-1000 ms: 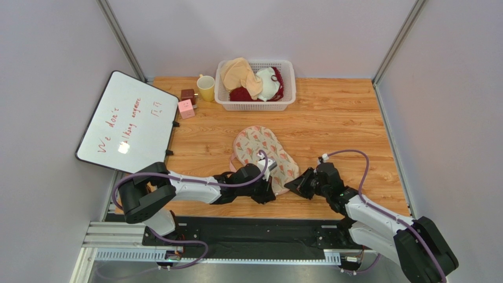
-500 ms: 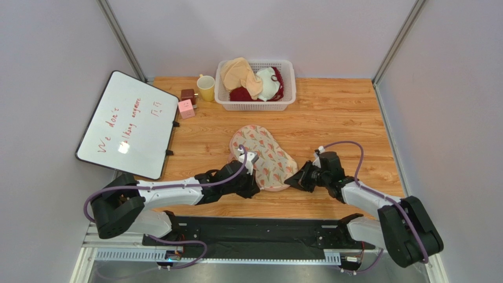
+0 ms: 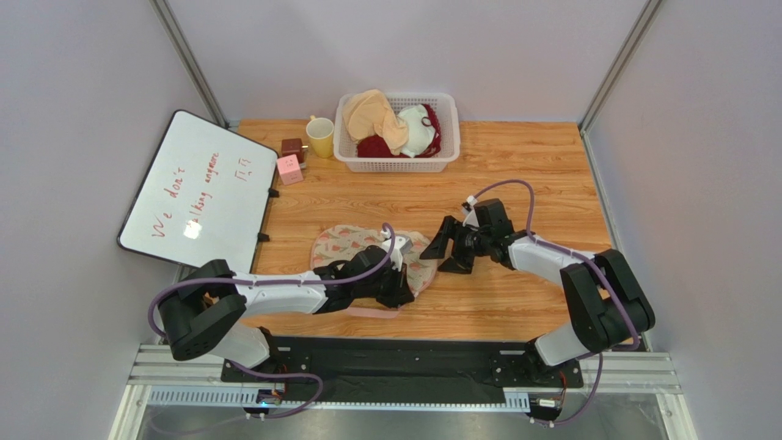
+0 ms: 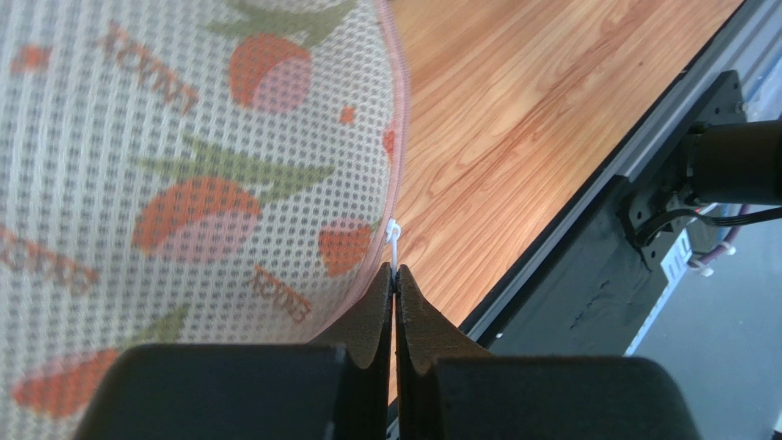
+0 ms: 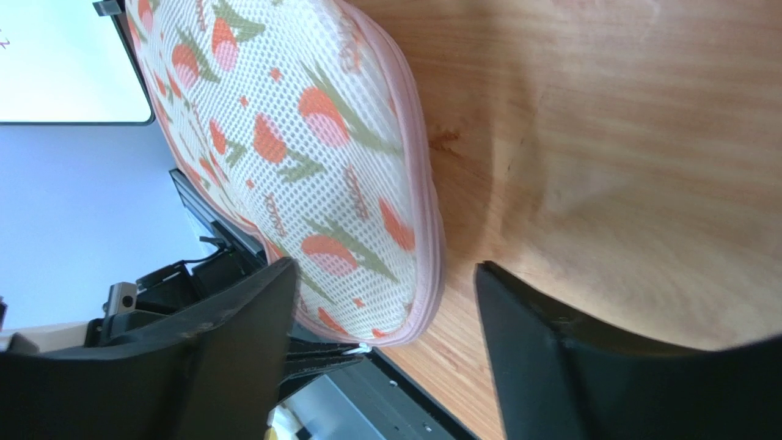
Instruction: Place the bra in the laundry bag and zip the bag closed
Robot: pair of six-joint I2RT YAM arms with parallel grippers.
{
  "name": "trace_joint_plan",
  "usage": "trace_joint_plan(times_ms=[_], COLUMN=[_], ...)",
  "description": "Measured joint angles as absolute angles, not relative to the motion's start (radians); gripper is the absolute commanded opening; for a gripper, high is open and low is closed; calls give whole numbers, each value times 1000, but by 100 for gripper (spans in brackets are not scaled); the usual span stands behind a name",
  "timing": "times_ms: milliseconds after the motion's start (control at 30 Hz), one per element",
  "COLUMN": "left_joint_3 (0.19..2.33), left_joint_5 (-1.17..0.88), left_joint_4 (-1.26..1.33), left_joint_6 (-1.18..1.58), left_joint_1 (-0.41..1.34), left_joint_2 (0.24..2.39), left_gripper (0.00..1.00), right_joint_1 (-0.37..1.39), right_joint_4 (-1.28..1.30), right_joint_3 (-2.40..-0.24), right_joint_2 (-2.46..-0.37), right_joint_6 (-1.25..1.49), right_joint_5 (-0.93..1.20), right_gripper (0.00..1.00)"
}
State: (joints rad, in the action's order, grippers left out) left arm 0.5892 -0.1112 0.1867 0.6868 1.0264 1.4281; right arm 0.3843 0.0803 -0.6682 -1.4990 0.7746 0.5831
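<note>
At near edge, your L gripper (image 4: 395, 277) clamps laundry bag (image 3: 344, 246) zip pull (image 4: 393, 236); R gripper (image 3: 442, 256) gapes empty. Zip prob. done; next, R regrips bag.

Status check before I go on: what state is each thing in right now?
left hand, shut on the zipper pull.
right hand, open, just off the bag's right end.
laundry bag, lying flat; the edging in view looks zipped.
basket, holding crumpled garments.
mug, upright.
</note>
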Motion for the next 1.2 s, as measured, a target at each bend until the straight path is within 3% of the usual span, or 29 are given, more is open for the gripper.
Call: trace_joint_plan(times_ms=[167, 300, 467, 633, 933, 1200], left_joint_3=[623, 627, 627, 626, 575, 430], left_joint_5=[-116, -120, -126, -130, -116, -24], left_joint_4=[199, 198, 200, 203, 200, 120], left_joint_6=[685, 684, 685, 687, 696, 744], left_joint_1=[1026, 1026, 1026, 1027, 1028, 1015], left_joint_2=[1431, 1431, 1431, 1430, 1393, 1181], left_gripper=[0, 0, 0, 0, 0, 0], right_joint_1=[385, 400, 474, 513, 529, 482], right_joint_4=[116, 120, 35, -122, -278, -282], right_joint_3=[-588, -488, -425, -374, -370, -362], right_joint_2=[-1389, -1237, -1205, -1280, -1399, -1399], right_joint_6=[789, 830, 918, 1036, 1135, 1124], right_joint_5=[569, 565, 546, 522, 525, 557], right_gripper=[89, 84, 61, 53, 0, 0])
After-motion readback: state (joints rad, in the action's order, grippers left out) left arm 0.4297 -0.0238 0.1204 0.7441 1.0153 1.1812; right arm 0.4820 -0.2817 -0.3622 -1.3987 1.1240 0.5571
